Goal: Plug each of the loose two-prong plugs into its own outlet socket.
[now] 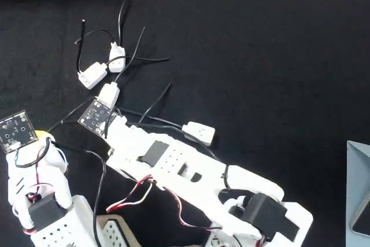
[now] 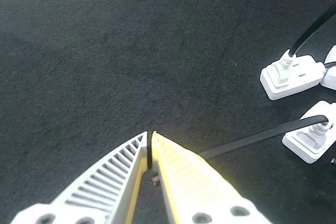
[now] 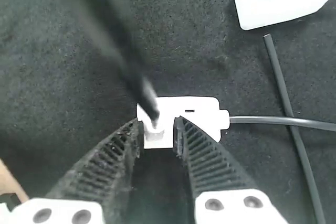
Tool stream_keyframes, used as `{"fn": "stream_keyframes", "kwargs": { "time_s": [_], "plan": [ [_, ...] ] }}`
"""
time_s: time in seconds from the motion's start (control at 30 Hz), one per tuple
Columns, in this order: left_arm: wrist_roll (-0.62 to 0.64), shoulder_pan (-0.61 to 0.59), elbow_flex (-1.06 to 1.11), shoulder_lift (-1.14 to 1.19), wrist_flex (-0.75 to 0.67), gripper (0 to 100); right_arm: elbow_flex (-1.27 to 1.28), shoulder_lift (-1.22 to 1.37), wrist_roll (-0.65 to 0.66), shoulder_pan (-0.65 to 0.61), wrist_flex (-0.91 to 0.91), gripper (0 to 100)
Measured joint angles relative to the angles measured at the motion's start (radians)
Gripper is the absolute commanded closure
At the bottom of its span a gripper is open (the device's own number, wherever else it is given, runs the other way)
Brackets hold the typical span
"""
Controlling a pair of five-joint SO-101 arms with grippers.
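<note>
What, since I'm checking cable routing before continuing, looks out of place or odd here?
One white outlet block lies alone beside the right arm, away from the other outlet blocks. The black cable of the plug between the right gripper's jaws rises close past its wrist camera and could snag.

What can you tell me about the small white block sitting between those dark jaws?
The white block looks like smooth, hard plastic: a flat rectangular socket with rounded corners, lying on the black cloth. A short dark slit marks its upper face. From a stub at one end a black cable runs off across the cloth. Near the other end a smaller white plug sits against it, seemingly pushed in, and the right gripper has its jaws part open on either side of that plug.
</note>
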Motion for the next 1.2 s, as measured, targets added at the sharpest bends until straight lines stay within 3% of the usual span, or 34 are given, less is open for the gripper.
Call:
{"fn": "stream_keyframes", "kwargs": {
  "time_s": [0.13,0.77,0.87,1.0,1.1,1.2],
  "plan": [
    [0.0,0.0,0.0,0.0,0.0,97,0.0,0.0,-0.002,0.0,0.0,99.0],
    [0.0,0.0,0.0,0.0,0.0,97,0.015,0.043,-0.005,0.002,-0.043,98.2],
    [0.0,0.0,0.0,0.0,0.0,97,0.025,0.02,-0.005,0.002,-0.04,91.0],
    [0.0,0.0,-0.021,0.0,0.012,90,0.046,-0.097,0.011,0.0,0.103,81.9],
    [0.0,0.0,-0.103,0.0,0.068,79,0.049,-0.238,0.003,0.002,0.236,84.8],
    [0.0,0.0,-0.207,-0.003,0.12,77,0.057,-0.4,-0.029,0.011,0.342,92.0]
  ]
}}
